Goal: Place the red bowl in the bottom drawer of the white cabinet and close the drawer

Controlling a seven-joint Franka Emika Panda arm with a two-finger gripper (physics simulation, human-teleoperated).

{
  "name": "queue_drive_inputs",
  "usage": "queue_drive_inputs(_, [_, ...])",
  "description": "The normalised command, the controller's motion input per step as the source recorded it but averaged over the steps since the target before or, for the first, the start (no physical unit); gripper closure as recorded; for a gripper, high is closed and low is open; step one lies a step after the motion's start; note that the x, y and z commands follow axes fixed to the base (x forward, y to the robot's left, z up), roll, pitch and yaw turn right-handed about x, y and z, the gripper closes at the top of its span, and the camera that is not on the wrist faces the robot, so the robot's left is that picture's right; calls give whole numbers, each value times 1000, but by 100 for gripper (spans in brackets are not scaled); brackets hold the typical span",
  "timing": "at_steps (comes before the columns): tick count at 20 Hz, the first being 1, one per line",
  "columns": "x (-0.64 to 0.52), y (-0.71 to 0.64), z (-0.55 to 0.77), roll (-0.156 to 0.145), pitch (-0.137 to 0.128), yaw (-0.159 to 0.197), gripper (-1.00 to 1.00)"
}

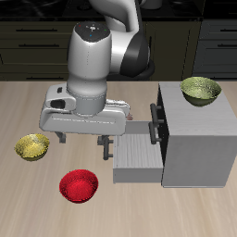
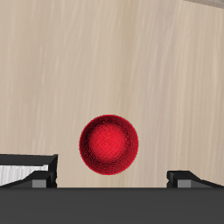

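Spread fingers [image 1: 85, 141] hover empty above and behind the red bowl [image 2: 109, 145], which rests on the counter [image 1: 28, 102] ahead of them.

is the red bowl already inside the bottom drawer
No, the red bowl sits on the bare table in front of the open bottom drawer, not in it.

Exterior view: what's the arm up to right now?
The Franka's gripper hangs open above the table, holding nothing. The red bowl sits on the table, untouched, and shows between the fingers in the wrist view. The bottom drawer of the white cabinet is already pulled out. An olive-green bowl rests on the cabinet's top; a yellow bowl sits on the table.
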Motion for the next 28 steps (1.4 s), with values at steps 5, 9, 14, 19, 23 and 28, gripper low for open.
queue_drive_inputs(5, [-2, -21, -274, 5, 19, -7, -100])
queue_drive_inputs(9, [2, -67, -198, -7, 16, -1, -100])
queue_drive_inputs(14, [-12, -195, -166, -29, 19, -8, -100])
queue_drive_inputs(19, [-25, -135, -180, -14, 14, 1, -100])
queue_drive_inputs(23, [-38, -25, -138, 8, -14, -15, -100])
queue_drive_inputs(28, [-8, 66, -343, 20, 11, 1, -100])
